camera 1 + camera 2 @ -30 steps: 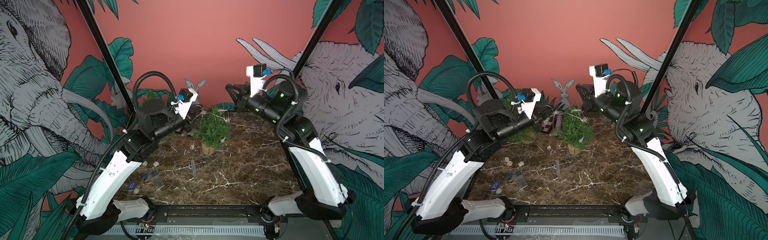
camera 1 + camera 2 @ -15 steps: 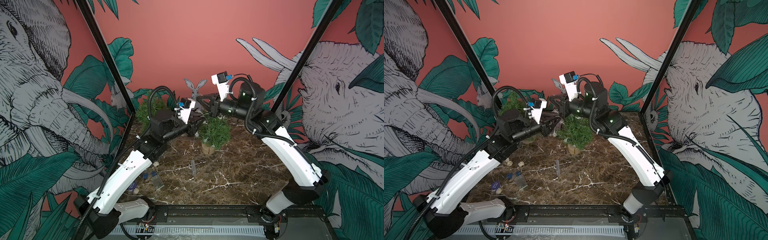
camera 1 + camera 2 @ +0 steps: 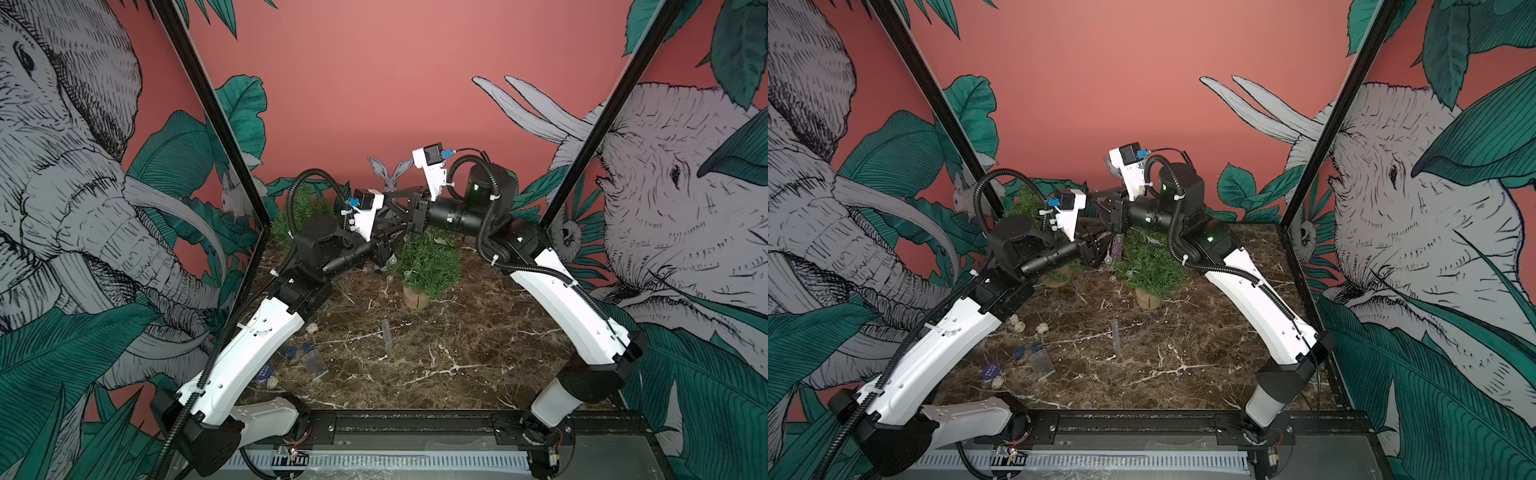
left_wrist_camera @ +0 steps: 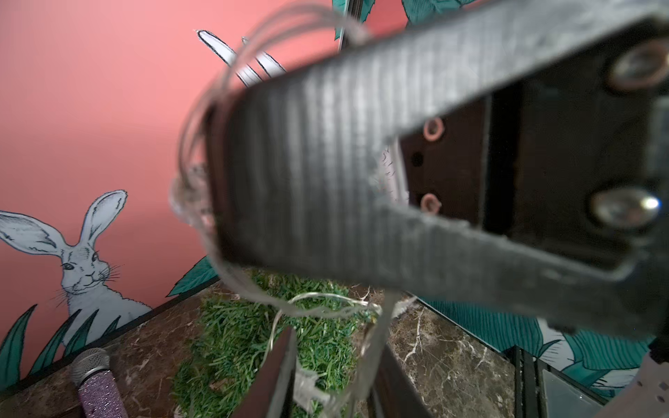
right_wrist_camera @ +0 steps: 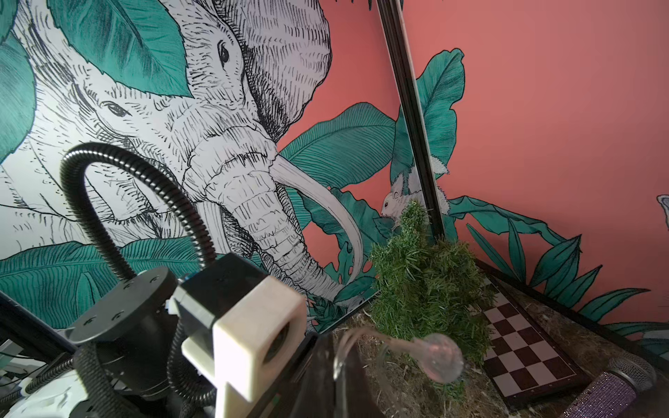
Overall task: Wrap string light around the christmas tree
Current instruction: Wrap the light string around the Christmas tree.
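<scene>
The christmas tree (image 3: 430, 266) is small and green on a wooden stump, and stands mid-table in both top views; a few clear bulbs hang at its left side. The string light (image 4: 325, 301) is thin silver wire, looped in several turns round the black fingers of my right gripper (image 3: 392, 198) just above the treetop. That gripper (image 5: 336, 372) is shut on the wire, and a clear bulb (image 5: 440, 358) dangles from it. My left gripper (image 4: 336, 376) is open just below it, over the tree (image 4: 249, 343), with loose wire strands hanging between its fingers.
A second green tree (image 3: 299, 208) stands in the back left corner beside a chessboard (image 5: 525, 358) and a glittery purple microphone (image 4: 96, 383). A clear tube (image 3: 387, 334), a clear box (image 3: 314, 365), blue bits and pebbles lie front left. The back wall is close behind both grippers.
The right arm has swung in from the right to above the tree. The left arm reached forward under it, and its jaws have gone from shut to open.
</scene>
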{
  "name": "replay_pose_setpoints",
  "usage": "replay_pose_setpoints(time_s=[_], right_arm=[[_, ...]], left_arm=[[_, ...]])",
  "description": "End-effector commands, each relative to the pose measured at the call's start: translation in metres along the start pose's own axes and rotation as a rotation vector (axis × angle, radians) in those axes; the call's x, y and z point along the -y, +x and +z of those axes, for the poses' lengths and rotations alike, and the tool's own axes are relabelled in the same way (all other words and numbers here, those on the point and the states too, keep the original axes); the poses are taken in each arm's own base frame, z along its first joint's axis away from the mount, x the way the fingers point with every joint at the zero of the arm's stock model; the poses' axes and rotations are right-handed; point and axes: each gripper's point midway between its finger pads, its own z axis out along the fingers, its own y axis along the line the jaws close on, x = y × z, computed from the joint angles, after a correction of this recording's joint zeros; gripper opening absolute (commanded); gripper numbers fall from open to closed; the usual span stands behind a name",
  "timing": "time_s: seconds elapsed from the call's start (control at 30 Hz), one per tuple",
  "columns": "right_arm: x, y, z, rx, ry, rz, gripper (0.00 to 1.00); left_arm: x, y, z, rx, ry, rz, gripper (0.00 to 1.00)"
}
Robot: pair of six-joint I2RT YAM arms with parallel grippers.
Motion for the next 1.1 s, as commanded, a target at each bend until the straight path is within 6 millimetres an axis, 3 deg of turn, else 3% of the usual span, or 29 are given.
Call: replay_pose_setpoints(time_s=[0.0, 0.17, 0.33, 0.43, 0.57, 0.7, 0.83, 0.93, 1.07], right_arm=[[-0.019, -0.017, -0.004, 0.061, -0.063, -0.018, 0.00], [-0.013, -0.011, -0.005, 0.048, -0.040, -0.031, 0.00], [0.007, 0.011, -0.009, -0.030, 0.035, -0.061, 0.02], [0.010, 0.012, -0.028, -0.037, 0.063, -0.081, 0.19], [0.033, 0.015, -0.048, -0.042, 0.140, -0.087, 0.40], [0.056, 0.012, -0.062, -0.021, 0.201, -0.078, 0.53], [0.064, -0.004, -0.072, 0.031, 0.225, -0.084, 0.68], [0.076, -0.017, -0.082, 0.082, 0.263, -0.079, 0.71], [0.121, -0.020, -0.094, 0.129, 0.402, -0.043, 0.71]], left_arm=[[0.007, -0.008, -0.001, 0.046, 0.049, -0.010, 0.30], [0.006, -0.007, -0.001, 0.039, 0.044, -0.011, 0.00], [0.007, -0.010, -0.028, 0.042, -0.011, 0.018, 0.00], [0.019, -0.017, -0.050, 0.063, -0.003, 0.046, 0.00], [0.012, -0.025, -0.076, 0.086, -0.109, 0.108, 0.00], [-0.009, -0.031, -0.083, 0.089, -0.244, 0.132, 0.00], [-0.032, -0.034, -0.069, 0.057, -0.337, 0.155, 0.00], [-0.059, -0.042, -0.062, 0.025, -0.467, 0.208, 0.00], [-0.100, -0.061, -0.063, 0.009, -0.672, 0.255, 0.00]])
